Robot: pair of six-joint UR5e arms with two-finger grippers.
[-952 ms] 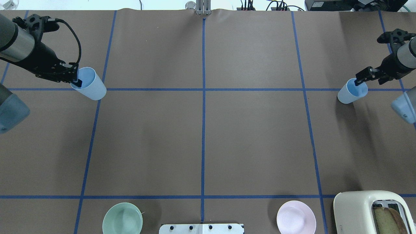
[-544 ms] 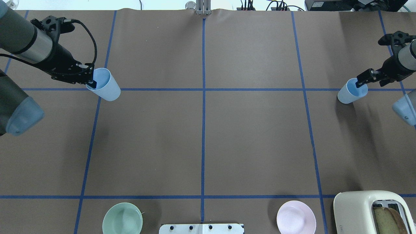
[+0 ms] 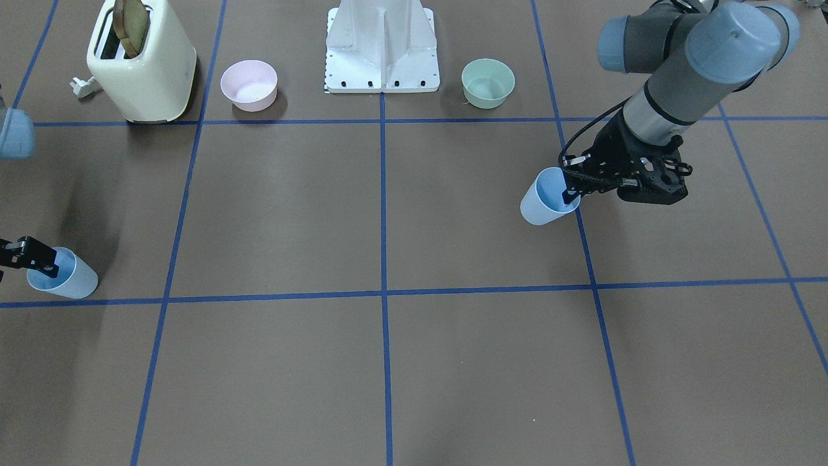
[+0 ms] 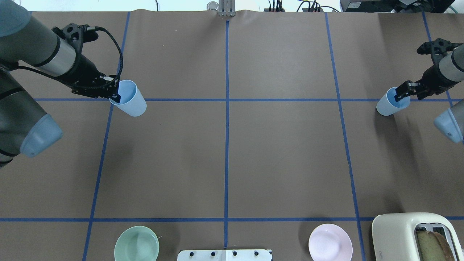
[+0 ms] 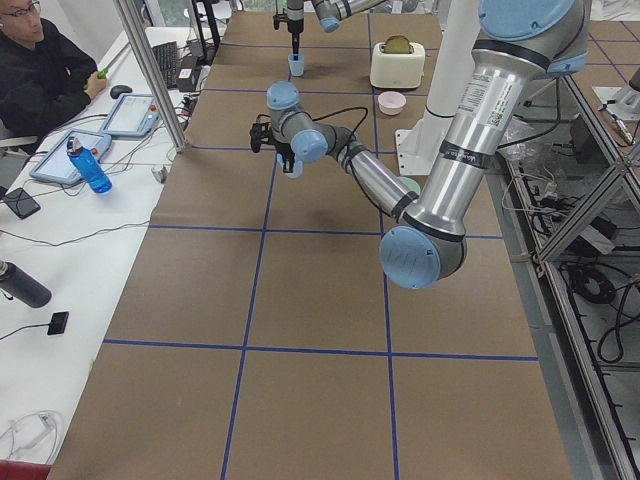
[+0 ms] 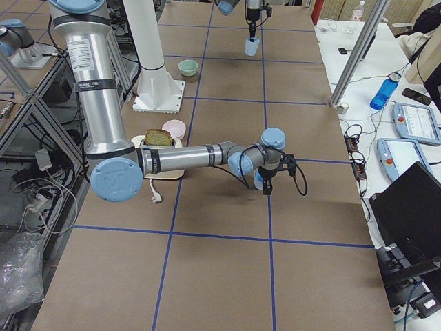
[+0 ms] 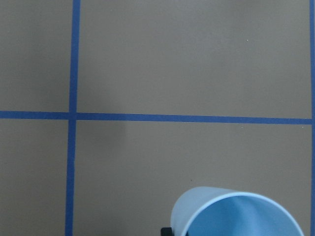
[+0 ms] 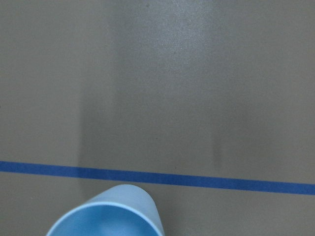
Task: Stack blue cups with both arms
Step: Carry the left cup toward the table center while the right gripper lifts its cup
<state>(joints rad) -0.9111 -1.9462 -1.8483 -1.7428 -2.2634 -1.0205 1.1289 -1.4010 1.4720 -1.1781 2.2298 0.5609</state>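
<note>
- Now the left gripper (image 4: 115,95) is clamped on the rim of the left blue cup (image 4: 130,102), with one finger inside the mouth and the other against the outer wall.
- That cup hangs tilted from the fingertips, its base pointing away from the claw.
- Far across the table, the right gripper (image 4: 399,95) is still wide open, just starting to close at the rim of the right blue cup (image 4: 388,105). The cup stands upright on the table beneath its fingertips, close to a blue tape line (image 4: 290,99).
- Well apart from both claws stand a green bowl (image 4: 136,243), a pink bowl (image 4: 330,242) and a toaster (image 4: 402,232).
</note>
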